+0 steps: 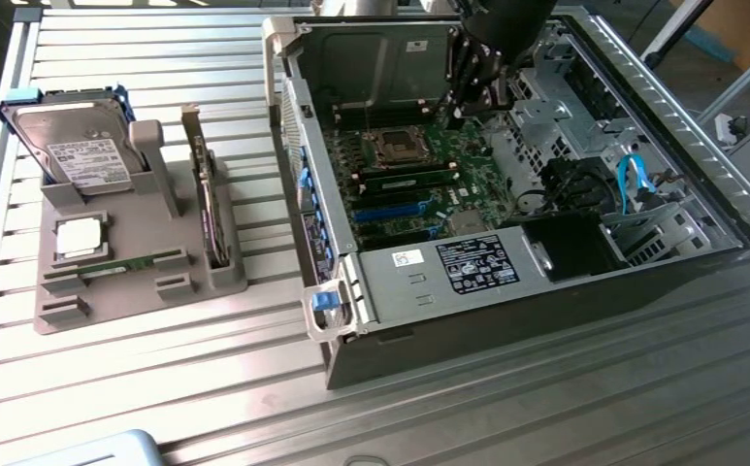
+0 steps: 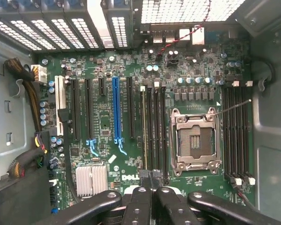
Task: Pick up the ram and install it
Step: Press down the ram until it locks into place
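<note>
The gripper [image 2: 152,193] is over the open case [image 1: 685,126], its fingers [image 2: 136,201] pressed together; whether anything thin is pinched between them cannot be told. In the exterior view the arm comes down into the case from above, with the gripper [image 1: 475,89] poised above the board [image 1: 401,194]. Directly under the fingertips run four dark memory slots [image 2: 153,126]. Just beside them, under one side of the hand, sits the CPU socket [image 2: 195,140] in its metal frame, and four more slots [image 2: 236,131] lie past the socket, farther from the hand. On the hand's other side are the blue slot [image 2: 115,110] and a small silver heatsink [image 2: 91,179]. The ram [image 1: 122,263] stands on edge in a gray holder [image 1: 103,301] on the table [image 1: 478,417], outside the case and well apart from the hand, toward the exterior view's left. In the same holder, a hard drive [image 1: 77,150] stands farther back and a card [image 1: 200,194] stands on edge between the ram and the case.
</note>
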You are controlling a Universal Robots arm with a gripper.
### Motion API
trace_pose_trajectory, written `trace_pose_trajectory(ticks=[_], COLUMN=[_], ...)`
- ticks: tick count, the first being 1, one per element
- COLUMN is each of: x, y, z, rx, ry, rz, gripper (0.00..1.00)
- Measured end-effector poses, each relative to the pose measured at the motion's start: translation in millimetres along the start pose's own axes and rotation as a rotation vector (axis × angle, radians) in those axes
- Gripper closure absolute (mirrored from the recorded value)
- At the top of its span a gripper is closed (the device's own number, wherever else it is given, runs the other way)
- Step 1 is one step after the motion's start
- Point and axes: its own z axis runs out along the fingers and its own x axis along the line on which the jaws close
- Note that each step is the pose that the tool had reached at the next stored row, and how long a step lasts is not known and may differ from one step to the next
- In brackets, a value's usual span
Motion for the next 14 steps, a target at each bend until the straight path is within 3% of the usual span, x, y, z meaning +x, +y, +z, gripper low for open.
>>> trace_pose_trajectory(ticks=[6,14], x=[0.0,0.0], y=[0.0,0.0], z=[0.0,0.0], rx=[0.0014,0.0050], ry=[-0.0023,-0.0087], rz=[0.069,0.257], gripper=[0.89,0.89])
